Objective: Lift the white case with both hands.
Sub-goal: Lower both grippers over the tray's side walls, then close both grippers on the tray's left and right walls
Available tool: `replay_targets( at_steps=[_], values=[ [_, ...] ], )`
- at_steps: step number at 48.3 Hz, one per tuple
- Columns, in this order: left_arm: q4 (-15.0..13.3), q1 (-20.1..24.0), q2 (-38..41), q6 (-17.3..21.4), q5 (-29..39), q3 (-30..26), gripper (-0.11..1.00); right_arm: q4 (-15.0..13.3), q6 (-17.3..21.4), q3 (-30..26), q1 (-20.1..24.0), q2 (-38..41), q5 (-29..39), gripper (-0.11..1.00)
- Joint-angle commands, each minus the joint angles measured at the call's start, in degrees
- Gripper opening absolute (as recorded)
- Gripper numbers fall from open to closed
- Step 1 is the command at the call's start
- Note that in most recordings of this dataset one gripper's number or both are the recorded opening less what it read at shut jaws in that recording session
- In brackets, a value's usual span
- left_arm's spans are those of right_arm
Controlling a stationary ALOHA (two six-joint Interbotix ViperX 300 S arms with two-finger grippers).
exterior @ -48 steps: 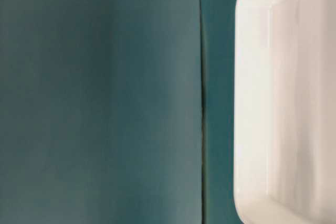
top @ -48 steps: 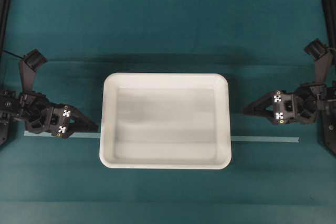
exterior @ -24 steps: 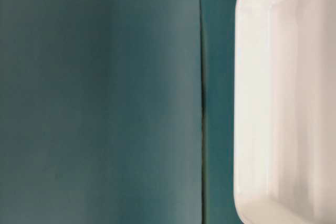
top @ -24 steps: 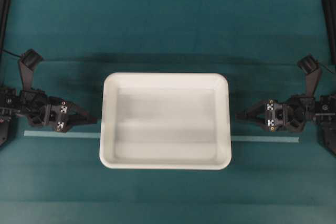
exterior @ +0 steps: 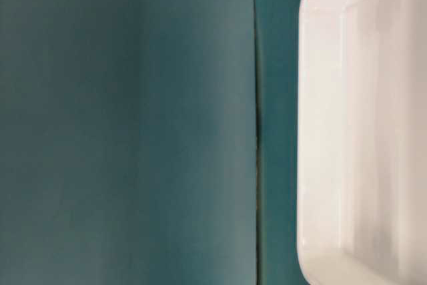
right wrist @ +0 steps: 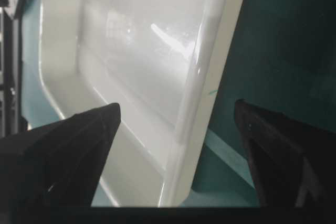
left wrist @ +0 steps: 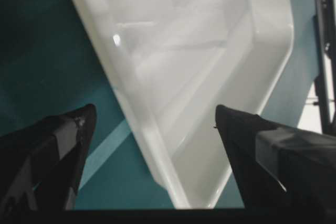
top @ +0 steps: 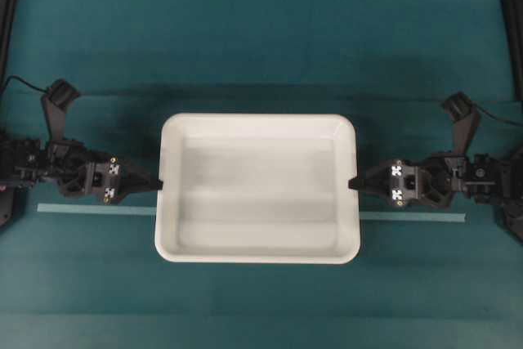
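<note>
Left hand (top: 155, 183) sits at the left rim of the white case (top: 257, 189), tips at the edge. On my left wrist cam its fingers (left wrist: 63, 145) are spread apart, one outside the rim over the teal desk (top: 261, 46), the other over the case's inside; rim runs between them, not clamped. White case lies flat mid-desk, long side left to right, across a pale tape strip (top: 98, 211) that shows on both sides. Right hand (top: 353, 183) mirrors at the right rim, tips at the edge. Right wrist cam: fingers (right wrist: 79, 140) wide apart, straddling the rim, no squeeze. Table-level cam shows only the case's edge (exterior: 320, 131) and a seam in the desk cover.
</note>
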Motion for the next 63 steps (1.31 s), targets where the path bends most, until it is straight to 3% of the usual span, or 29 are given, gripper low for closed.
replay_targets(
  at_steps=[1, 36, 42, 49, 55, 60, 63],
  values=[
    [0.09, 0.09, 1.93, 0.44, -0.88, -1.23, 0.97, 0.18, 0.0, -1.23, -0.35, 2.46, -0.62, 0.92],
    [0.0, 0.18, 5.36, 1.41, -0.79, -3.69, 0.96, 0.18, 1.05, -3.08, -0.88, 4.13, 0.18, 0.89],
    [0.09, 0.18, 5.36, 1.49, -0.26, -3.69, 0.93, 0.79, 1.41, -3.78, -0.97, 4.22, 2.81, 0.8],
    [0.0, 0.18, 5.36, 1.41, 1.85, -4.22, 0.75, 3.6, 1.32, -4.57, -1.05, 4.48, 6.06, 0.45],
    [0.0, 0.09, 5.45, 1.32, 3.34, -4.75, 0.45, 4.48, 1.41, -4.92, -1.05, 4.48, 7.29, 0.15],
    [0.0, 0.18, 5.54, 1.32, 3.78, -4.92, 0.2, 4.48, 1.41, -5.01, -1.05, 4.39, 7.56, 0.11],
    [0.0, 0.18, 5.54, 1.32, 3.78, -5.01, 0.11, 4.48, 1.49, -5.1, -1.05, 4.39, 7.65, 0.11]
  ],
)
